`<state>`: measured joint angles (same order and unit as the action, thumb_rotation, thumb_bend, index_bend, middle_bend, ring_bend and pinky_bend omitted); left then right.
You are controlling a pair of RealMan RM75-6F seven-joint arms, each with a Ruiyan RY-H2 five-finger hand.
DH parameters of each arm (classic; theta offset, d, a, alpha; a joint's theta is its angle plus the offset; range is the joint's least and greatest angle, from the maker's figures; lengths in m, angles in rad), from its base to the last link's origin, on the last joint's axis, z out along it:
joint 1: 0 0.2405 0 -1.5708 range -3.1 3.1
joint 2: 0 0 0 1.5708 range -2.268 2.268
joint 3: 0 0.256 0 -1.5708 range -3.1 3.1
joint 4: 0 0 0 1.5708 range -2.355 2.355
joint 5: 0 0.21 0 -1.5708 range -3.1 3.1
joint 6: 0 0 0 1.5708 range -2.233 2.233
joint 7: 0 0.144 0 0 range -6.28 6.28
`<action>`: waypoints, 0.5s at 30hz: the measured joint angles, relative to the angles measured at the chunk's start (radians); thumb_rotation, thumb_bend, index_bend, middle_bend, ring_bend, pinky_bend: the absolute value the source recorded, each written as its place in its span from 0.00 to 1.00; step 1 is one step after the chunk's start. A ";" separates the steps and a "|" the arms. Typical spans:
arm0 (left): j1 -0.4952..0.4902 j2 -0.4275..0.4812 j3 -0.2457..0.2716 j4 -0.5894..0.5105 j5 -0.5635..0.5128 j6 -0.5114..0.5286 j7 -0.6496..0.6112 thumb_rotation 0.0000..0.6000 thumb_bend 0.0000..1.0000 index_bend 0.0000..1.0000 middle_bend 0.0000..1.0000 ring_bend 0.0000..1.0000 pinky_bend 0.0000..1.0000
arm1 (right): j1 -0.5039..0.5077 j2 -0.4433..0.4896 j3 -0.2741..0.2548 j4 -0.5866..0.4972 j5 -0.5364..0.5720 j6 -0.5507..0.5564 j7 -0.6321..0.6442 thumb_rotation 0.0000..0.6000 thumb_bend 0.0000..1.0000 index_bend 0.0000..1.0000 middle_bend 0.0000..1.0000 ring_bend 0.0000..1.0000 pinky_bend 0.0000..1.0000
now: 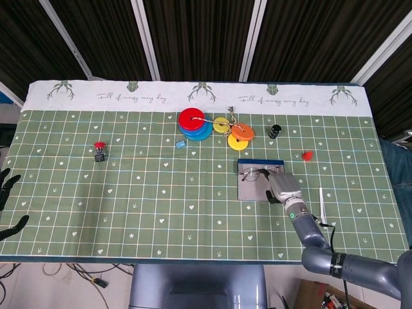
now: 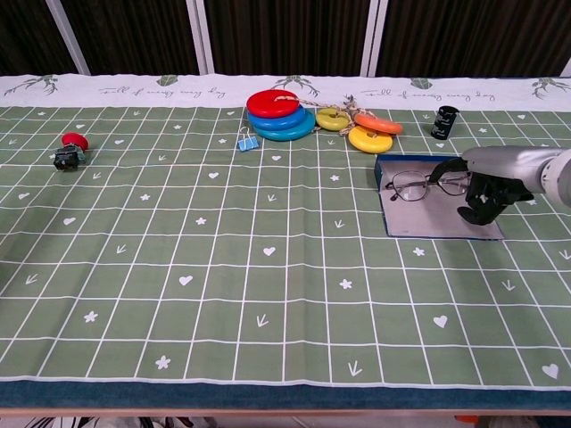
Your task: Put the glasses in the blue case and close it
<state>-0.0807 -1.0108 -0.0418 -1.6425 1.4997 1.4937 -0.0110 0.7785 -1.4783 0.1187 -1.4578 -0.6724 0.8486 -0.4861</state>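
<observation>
The left hand [image 1: 9, 205] sits at the near left edge of the table [image 1: 148, 193] in the head view, at roughly 8 o'clock from the table centre, with its dark fingers spread apart and nothing between them; the chest view does not show it. The right hand [image 2: 489, 185] lies over the right part of the blue case [image 2: 419, 223], at about 3 o'clock from centre. Its fingers [image 2: 475, 203] are curled downward onto the grey lining, and one fingertip reaches the middle of the glasses [image 2: 428, 186]; the pictures do not settle whether the hand is gripping the frame or only touching it. The blue case lies open and flat on the green gridded cloth, its raised blue wall on the far side, and the glasses rest inside it, lenses toward the far wall. A white pen-like stick [image 1: 321, 205] lies just right of the right forearm, at 4 o'clock. A small red object [image 1: 307, 155] sits at 2 o'clock from the case. Further back, a black cylinder [image 2: 444, 121] stands at 1 o'clock, a cluster of yellow and orange rings [image 2: 361, 127] and a stack of red and blue discs [image 2: 280, 114] lie at 12 o'clock, with a blue binder clip [image 2: 246, 140] just beside the stack. A red-capped push button [image 2: 69, 150] stands at 10 o'clock.
</observation>
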 measured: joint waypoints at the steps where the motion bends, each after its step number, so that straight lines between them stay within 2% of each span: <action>1: 0.000 0.000 0.000 0.000 0.000 0.000 0.000 1.00 0.24 0.10 0.00 0.00 0.00 | 0.002 -0.001 0.001 0.003 0.004 -0.002 0.001 1.00 0.61 0.14 0.80 0.93 0.90; 15: 0.000 0.005 0.001 -0.005 -0.004 -0.004 0.000 1.00 0.24 0.11 0.00 0.00 0.00 | 0.022 -0.020 0.016 0.035 0.057 -0.005 0.003 1.00 0.61 0.07 0.80 0.93 0.90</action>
<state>-0.0807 -1.0059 -0.0411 -1.6472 1.4959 1.4892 -0.0108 0.8001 -1.4982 0.1351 -1.4226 -0.6156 0.8435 -0.4834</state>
